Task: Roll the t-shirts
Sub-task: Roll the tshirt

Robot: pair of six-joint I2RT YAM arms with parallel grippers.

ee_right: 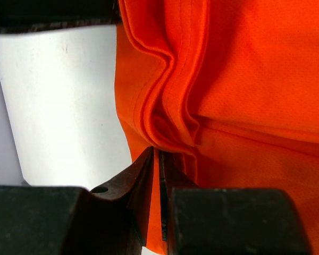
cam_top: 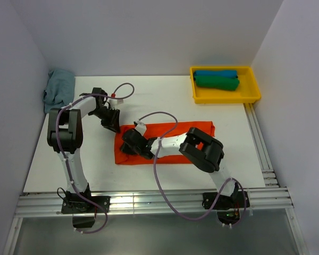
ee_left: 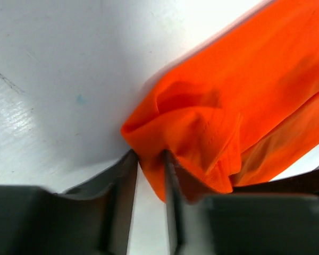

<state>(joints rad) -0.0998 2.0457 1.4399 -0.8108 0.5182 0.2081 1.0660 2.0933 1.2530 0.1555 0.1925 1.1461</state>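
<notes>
The orange t-shirt [cam_top: 170, 158] is laid out as a flat folded band, apparently so that it can be rolled from its left end. Beyond its right end, a green roll [cam_top: 217, 82] and a blue roll [cam_top: 215, 73] are kept in a yellow tray [cam_top: 223, 99], judged finished. Beyond its left end a teal cloth [cam_top: 58, 90] is heaped. Its far left corner is closely flanked by the left gripper [ee_left: 149, 159], though a firm pinch cannot be confirmed. Its near left hem is clamped in the right gripper [ee_right: 157, 154]. A white tabletop [cam_top: 165, 95] is enclosed by pale walls [cam_top: 149, 32].
</notes>
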